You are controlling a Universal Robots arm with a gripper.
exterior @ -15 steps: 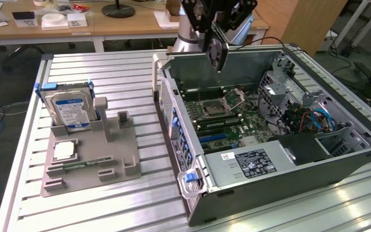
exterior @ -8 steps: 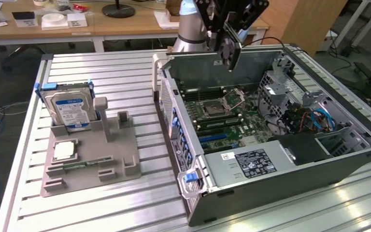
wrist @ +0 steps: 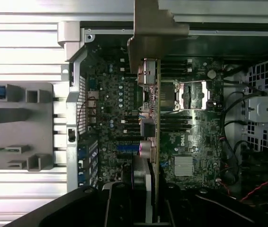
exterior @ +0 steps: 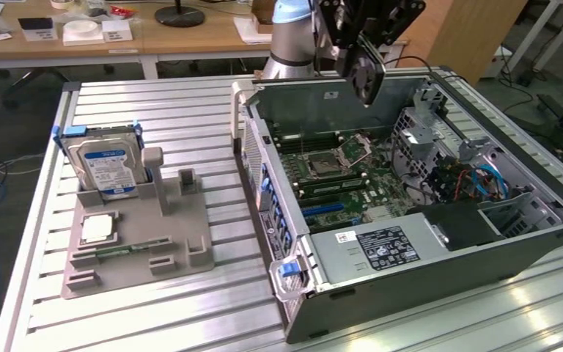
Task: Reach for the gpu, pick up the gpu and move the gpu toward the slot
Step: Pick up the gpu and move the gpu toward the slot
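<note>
Clamped in the hand (wrist: 141,198), the thin dark gpu card with its silver bracket (wrist: 155,118) hangs edge-on above the open grey computer case (exterior: 409,257). Reaching and lifting look done; the gpu is not yet seated in a green motherboard (wrist: 115,118) slot below the hand.

The gpu (wrist: 150,137) hangs edge-on from the claw (wrist: 143,208), its metal bracket (wrist: 155,28) far from the claw, over the open case's motherboard (wrist: 110,109); a grey holder (wrist: 25,127) lies beside the case on the ribbed desk (wrist: 20,52)
</note>
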